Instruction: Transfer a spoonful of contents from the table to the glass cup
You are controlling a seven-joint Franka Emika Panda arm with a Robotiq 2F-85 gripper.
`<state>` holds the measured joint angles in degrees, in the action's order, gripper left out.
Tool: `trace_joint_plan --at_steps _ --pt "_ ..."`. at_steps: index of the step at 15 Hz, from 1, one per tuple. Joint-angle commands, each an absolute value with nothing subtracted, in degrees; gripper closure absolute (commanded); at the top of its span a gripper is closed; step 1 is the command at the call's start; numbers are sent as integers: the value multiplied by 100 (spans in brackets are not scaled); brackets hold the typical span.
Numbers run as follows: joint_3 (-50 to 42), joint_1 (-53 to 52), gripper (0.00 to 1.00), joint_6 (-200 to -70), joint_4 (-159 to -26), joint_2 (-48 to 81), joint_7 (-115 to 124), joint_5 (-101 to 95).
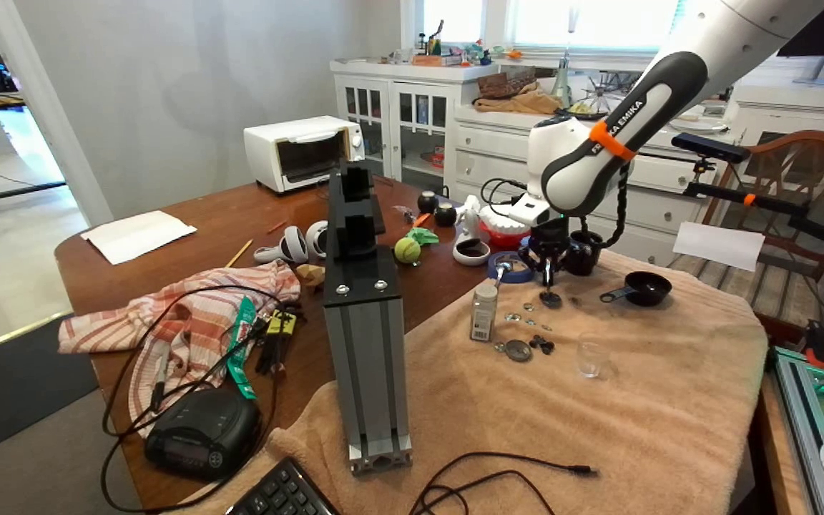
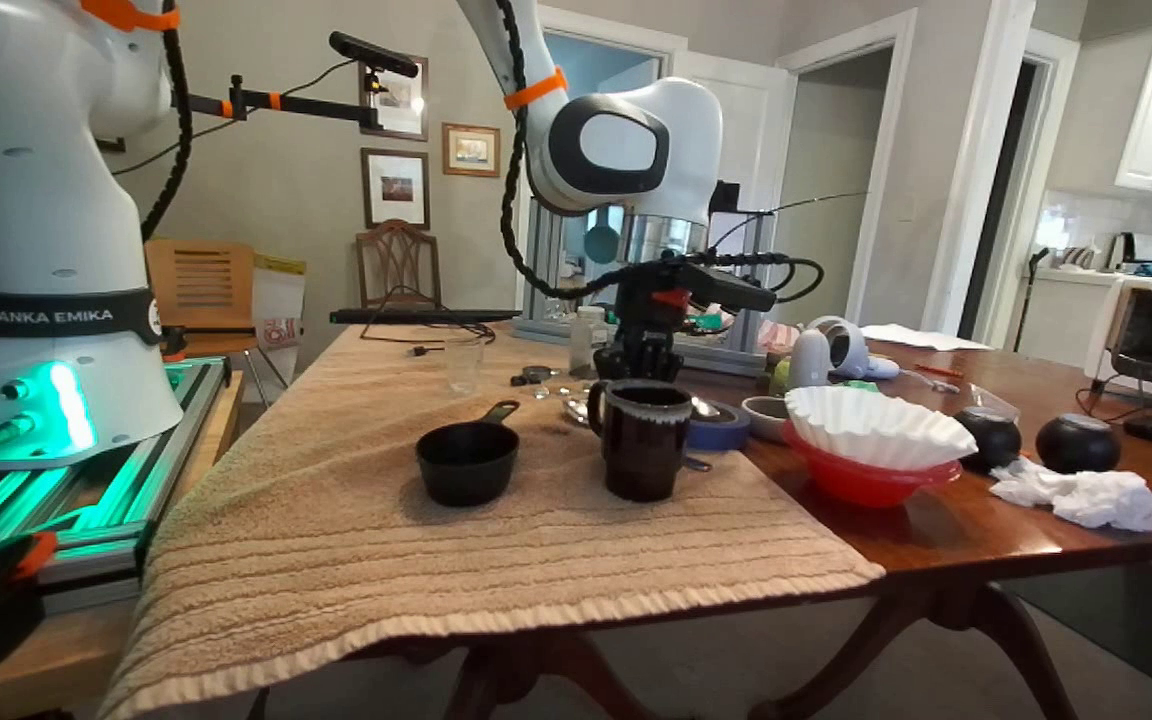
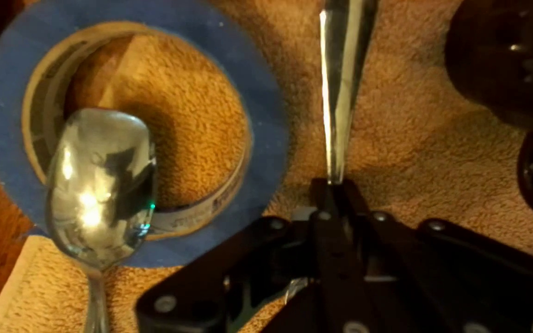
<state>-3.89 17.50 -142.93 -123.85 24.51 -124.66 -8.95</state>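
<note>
Gripper pinches spoon handle (prob.; view's dim) beside tape roll; shd be light, stiff, slick: hold thin part.

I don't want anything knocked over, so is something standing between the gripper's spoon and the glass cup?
Nothing visible does: tan cloth lies between the spoon in the gripper and the glass cup. The clear pieces and dark pieces sit off to one side.
</note>
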Motion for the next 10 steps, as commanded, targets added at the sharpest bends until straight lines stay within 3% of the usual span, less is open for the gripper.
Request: trace_joint_plan --at_steps 1,10 --pt "-259 1989 94 -14482 -12375 2555 -12913 -496" --pt "-389 1856 98 -14512 -12694 2075 -12778 -425"
